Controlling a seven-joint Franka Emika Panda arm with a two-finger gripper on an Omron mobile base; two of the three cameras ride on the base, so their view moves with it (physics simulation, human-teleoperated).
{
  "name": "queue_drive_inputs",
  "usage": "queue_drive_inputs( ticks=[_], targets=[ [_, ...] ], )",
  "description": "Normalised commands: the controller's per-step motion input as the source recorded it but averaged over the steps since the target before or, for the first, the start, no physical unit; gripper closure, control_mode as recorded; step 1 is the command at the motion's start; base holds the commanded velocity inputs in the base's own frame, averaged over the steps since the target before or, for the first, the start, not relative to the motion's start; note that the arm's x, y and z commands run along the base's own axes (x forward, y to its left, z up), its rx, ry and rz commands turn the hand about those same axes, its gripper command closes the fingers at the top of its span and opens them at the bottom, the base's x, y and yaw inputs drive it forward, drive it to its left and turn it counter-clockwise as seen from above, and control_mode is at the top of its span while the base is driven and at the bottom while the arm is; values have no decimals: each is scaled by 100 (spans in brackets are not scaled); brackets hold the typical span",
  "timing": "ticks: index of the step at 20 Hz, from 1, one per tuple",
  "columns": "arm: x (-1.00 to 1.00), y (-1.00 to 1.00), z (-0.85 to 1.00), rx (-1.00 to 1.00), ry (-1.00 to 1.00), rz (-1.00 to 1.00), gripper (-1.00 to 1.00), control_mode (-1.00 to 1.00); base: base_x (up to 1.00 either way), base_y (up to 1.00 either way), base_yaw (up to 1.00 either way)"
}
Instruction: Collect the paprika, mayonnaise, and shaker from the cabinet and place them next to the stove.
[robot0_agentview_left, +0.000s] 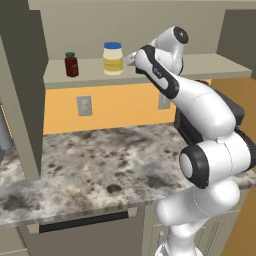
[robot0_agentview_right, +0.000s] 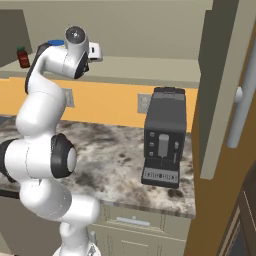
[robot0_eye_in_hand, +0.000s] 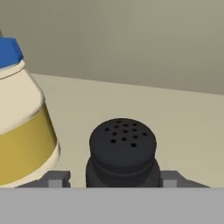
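Three containers stand on the cabinet (robot0_agentview_left: 210, 65) shelf: a paprika jar (robot0_agentview_left: 71, 64) far left, a mayonnaise jar (robot0_agentview_left: 113, 58) to its right, and a black shaker (robot0_eye_in_hand: 122, 151) just right of the mayonnaise, apart from it. The gripper (robot0_eye_in_hand: 116, 179) reaches into the shelf; its fingers (robot0_eye_in_hand: 54, 179) sit on either side of the shaker's base, with gaps visible between pads and shaker, so not yet pinching. Below, a speckled stone counter (robot0_agentview_left: 90, 165) carries a dark coffee machine (robot0_agentview_right: 162, 137) at right. An open cabinet door (robot0_agentview_right: 227, 85) with a grey bar handle hangs right.
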Motion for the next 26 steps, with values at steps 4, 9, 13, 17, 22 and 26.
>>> queue_drive_inputs(
  ticks=[4, 9, 13, 17, 22, 26],
  targets=[
    [0, 0, -3, 0, 0, 0, 100, -100, 0, 0, 0],
    [-6, -7, -3, 0, 0, 0, 100, -100, 0, 0, 0],
    [-29, -22, 0, 0, -3, 0, 100, -100, 0, 0, 0],
    [-49, -24, 0, 1, -5, 0, 100, -100, 0, 0, 0],
    [-87, -6, 0, 0, -10, 0, 100, -100, 0, 0, 0],
    [-93, 3, -1, 0, -6, 3, 100, -100, 0, 0, 0]
  ],
)
